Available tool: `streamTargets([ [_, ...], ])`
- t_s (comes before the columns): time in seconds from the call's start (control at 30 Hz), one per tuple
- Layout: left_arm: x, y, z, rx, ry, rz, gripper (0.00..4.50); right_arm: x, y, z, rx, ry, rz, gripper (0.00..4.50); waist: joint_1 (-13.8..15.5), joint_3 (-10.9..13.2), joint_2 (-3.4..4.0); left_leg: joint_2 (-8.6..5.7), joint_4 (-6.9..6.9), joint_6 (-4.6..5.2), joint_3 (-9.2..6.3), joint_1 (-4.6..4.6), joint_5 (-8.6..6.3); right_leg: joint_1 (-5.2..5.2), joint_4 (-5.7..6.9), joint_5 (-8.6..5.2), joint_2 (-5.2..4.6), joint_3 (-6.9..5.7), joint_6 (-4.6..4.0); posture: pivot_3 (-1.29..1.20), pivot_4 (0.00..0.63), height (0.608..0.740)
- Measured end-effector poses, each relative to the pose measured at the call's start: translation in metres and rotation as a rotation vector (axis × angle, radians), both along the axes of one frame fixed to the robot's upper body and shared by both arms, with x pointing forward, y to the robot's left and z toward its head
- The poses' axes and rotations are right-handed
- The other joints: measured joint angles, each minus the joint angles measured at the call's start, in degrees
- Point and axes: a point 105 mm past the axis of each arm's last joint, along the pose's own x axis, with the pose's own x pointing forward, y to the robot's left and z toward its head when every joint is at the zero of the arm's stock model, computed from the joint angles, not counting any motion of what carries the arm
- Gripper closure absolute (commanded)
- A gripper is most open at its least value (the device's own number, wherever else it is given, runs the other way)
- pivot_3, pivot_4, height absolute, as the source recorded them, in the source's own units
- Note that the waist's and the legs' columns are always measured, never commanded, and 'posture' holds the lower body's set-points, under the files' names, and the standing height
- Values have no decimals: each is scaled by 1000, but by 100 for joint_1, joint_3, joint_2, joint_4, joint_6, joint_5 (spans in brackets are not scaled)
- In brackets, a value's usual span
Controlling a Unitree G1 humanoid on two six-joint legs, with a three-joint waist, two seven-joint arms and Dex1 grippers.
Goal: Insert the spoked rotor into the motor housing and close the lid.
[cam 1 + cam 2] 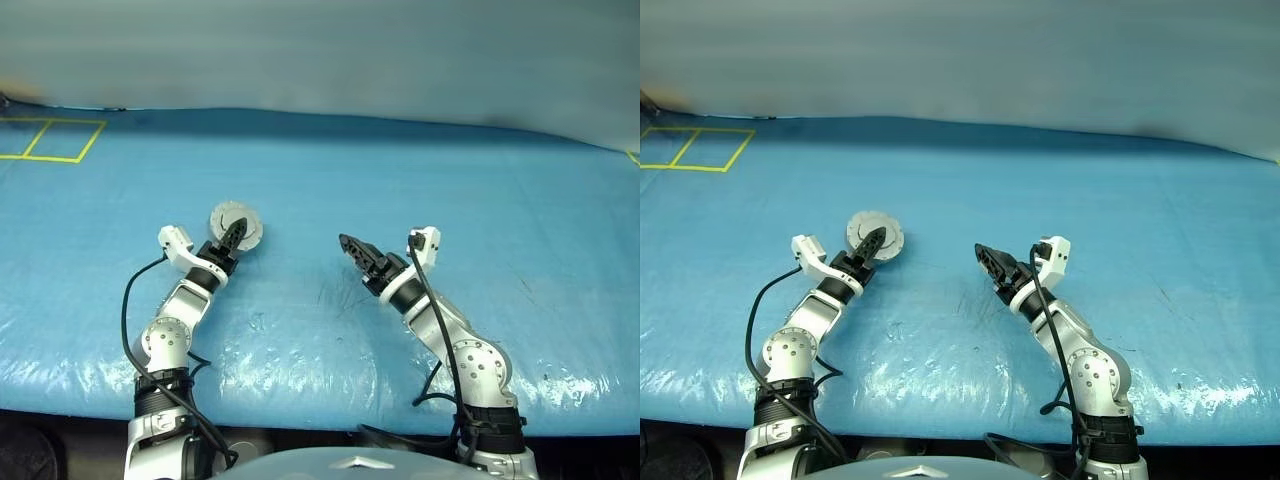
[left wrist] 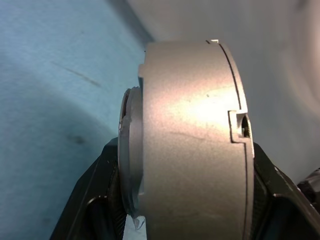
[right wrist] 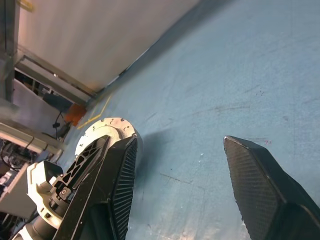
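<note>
My left gripper (image 1: 236, 234) is shut on the motor housing (image 1: 236, 222), a round silver drum that it holds on edge just above the blue table cover. In the left wrist view the housing (image 2: 192, 140) sits between both black fingers (image 2: 92, 200), with a seam running round it near one face. I cannot tell which part is the lid. The spoked rotor is hidden. My right gripper (image 1: 347, 243) is open and holds nothing. It hangs a hand's width to the right of the housing and points toward it; the right wrist view shows its fingers (image 3: 117, 185) wide apart and the housing (image 3: 107, 131) beyond.
A blue cover (image 1: 400, 180) spreads over the whole table, with a yellow taped square (image 1: 50, 138) at the far left. A pale wall (image 1: 320, 50) rises behind the table's far edge.
</note>
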Motion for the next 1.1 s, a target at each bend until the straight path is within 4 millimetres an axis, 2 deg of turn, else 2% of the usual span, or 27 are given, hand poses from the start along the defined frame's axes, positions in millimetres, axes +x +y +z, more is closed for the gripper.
streamTargets([
  [0.1,0,-3,-6,24,17,0,1201,-1,3,-1,2,4,0,1571,13,0,-2,0,1,-1,0,1,1,2,0,1,0,0,2,0,150,740],
  [0.2,1,-3,-5,47,0,-3,213,-1,6,-3,-4,7,1,1571,16,-1,-2,0,2,-3,1,9,2,7,1,0,0,0,4,0,150,740],
  [0.23,2,-2,-4,62,-1,0,60,-1,7,-3,-5,8,3,1571,16,-1,-2,1,1,-4,1,16,3,10,2,0,0,0,6,0,150,740],
  [0.33,6,9,-4,133,23,38,60,-2,11,-4,-2,13,9,1571,-17,-1,-1,9,1,-10,4,33,7,19,8,0,8,1,4,0,150,740],
  [0.53,5,61,-3,287,53,215,60,-3,12,-10,-35,23,16,1571,-91,-2,-2,15,1,-12,7,36,8,18,11,3,12,2,1,0,150,740],
  [0.67,-6,94,-5,368,75,307,60,-3,14,-11,-36,20,24,1571,-89,-2,-2,14,-4,-13,6,35,8,16,8,3,9,1,1,0,150,740],
  [0.8,-19,110,-5,502,61,370,60,-2,12,-13,-133,-15,7,1571,-80,-2,-2,9,-4,-13,10,29,8,11,6,3,2,2,1,0,150,740],
  [0.87,-25,107,5,617,-15,364,60,-1,7,-6,-213,-81,-34,1571,-54,-2,-3,5,-4,-15,8,21,9,6,4,4,-2,1,1,0,150,740],
  [1.0,-28,70,50,783,-285,299,60,2,-3,13,-397,-232,-134,1571,54,-4,-7,0,-6,-19,9,22,11,7,2,4,-10,1,1,0,150,740],
  [1.1,-32,44,69,835,-395,263,60,1,-12,16,-545,-291,-221,1571,60,-6,-10,-2,-6,-19,12,24,11,8,1,3,-12,2,1,0,150,740],
])
